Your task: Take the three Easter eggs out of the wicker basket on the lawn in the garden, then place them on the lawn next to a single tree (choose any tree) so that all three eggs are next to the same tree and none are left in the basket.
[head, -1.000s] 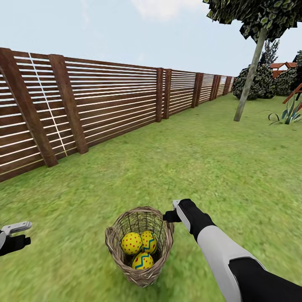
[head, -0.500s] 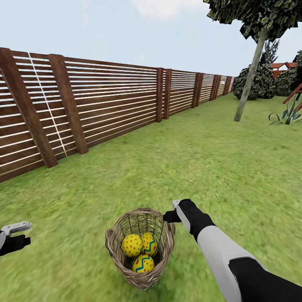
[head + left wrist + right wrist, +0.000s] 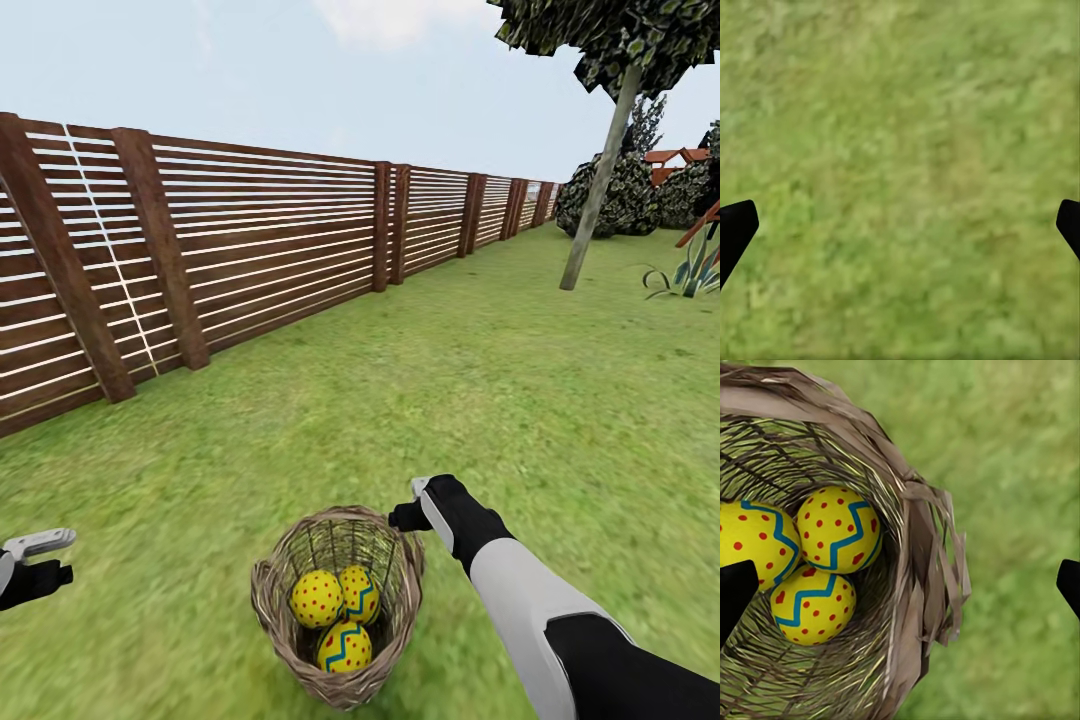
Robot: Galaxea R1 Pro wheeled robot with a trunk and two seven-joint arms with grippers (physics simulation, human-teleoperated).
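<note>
Easter eggs (image 3: 335,615), all three, lie together in the bottom of the wicker basket (image 3: 275,615), which sits on the lawn (image 3: 520,400) directly in front of my camera. From my right wrist view I confirm the three eggs (image 3: 838,529) touching one another inside the woven wall (image 3: 919,585), with grass beyond the rim.

My right gripper (image 3: 412,503) hangs just beside the basket's far right rim; the wrist view shows its fingertips (image 3: 735,592) spread wide, one over the basket interior and one over grass, holding nothing. My left gripper (image 3: 40,560) is well apart at the left edge of the head view, over bare grass; its fingertips (image 3: 735,229) also stand wide and empty.

Surroundings: a brown slatted wooden fence (image 3: 250,250) runs along the left side of the lawn into the distance. The tree (image 3: 598,185), a slim pale trunk under dark foliage, stands far off at upper right. Round dark bushes (image 3: 630,195) sit behind it, and a spiky-leaved plant (image 3: 690,270) is near the right edge. Open grass lies between basket and tree.
</note>
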